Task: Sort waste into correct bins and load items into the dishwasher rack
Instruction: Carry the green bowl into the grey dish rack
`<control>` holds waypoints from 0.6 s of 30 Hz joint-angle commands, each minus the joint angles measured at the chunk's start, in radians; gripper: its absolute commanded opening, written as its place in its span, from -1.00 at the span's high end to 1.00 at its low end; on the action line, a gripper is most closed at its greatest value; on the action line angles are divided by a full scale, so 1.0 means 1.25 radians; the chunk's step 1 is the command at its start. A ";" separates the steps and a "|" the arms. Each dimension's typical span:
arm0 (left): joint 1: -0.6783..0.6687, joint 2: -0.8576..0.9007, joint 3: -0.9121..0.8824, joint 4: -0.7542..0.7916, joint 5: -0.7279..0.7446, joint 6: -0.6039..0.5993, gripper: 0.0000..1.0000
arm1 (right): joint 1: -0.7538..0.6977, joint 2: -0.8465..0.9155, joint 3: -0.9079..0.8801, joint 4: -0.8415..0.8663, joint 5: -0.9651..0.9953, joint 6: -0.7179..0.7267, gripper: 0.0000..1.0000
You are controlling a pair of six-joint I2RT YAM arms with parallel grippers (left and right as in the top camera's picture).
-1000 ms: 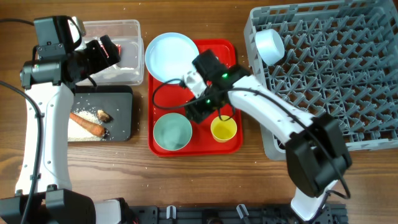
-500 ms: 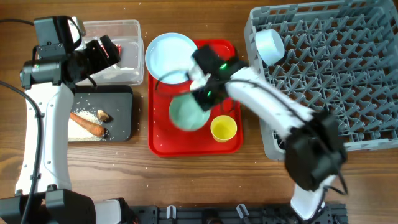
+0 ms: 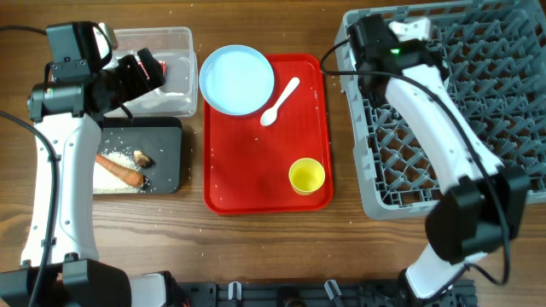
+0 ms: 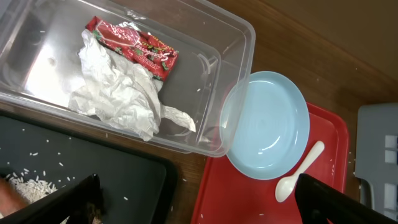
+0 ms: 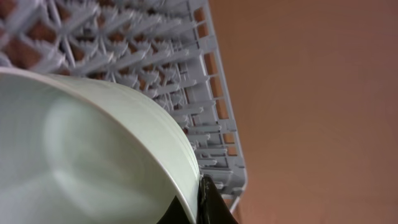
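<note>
My right gripper point(image 5: 203, 198) is shut on the rim of the pale green bowl point(image 5: 81, 155), which hangs over the far left corner of the grey dishwasher rack point(image 3: 461, 111) point(image 5: 180, 56). From overhead the right gripper point(image 3: 368, 47) and arm hide that bowl. The pale blue plate point(image 3: 237, 78), white spoon point(image 3: 280, 101) and yellow cup point(image 3: 306, 176) lie on the red tray point(image 3: 256, 183). My left gripper point(image 4: 208, 205) stands open above the clear tub point(image 4: 233, 68), which holds the red wrapper point(image 4: 130, 46) and the napkin point(image 4: 118, 93). The carrot point(image 3: 119, 169), rice point(image 3: 109, 181) and brown lump point(image 3: 143, 159) lie in the black tray point(image 3: 166, 145).
The red tray sits between the bins on the left and the rack on the right. Loose rice grains dot the black tray point(image 4: 124, 180). Bare wooden table point(image 3: 256, 247) runs along the front edge.
My right gripper shut on the green bowl, lifted it off the red tray and carried it right to the rack's far left corner. The left arm has not moved.
</note>
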 commanded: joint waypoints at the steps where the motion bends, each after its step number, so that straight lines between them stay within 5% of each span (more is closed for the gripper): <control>1: 0.004 0.007 0.009 0.002 -0.002 0.002 -1.00 | 0.006 0.082 -0.005 -0.037 0.062 -0.025 0.91; 6: 0.004 0.007 0.009 0.002 -0.002 0.002 -1.00 | 0.006 0.138 -0.006 -0.035 0.106 -0.005 0.91; 15: 0.004 0.007 0.009 0.002 -0.002 0.002 -1.00 | 0.116 0.138 -0.006 -0.045 -0.132 -0.106 0.88; 18: 0.004 0.007 0.009 0.002 -0.002 0.002 -1.00 | 0.137 0.137 -0.006 -0.068 -0.218 -0.147 0.52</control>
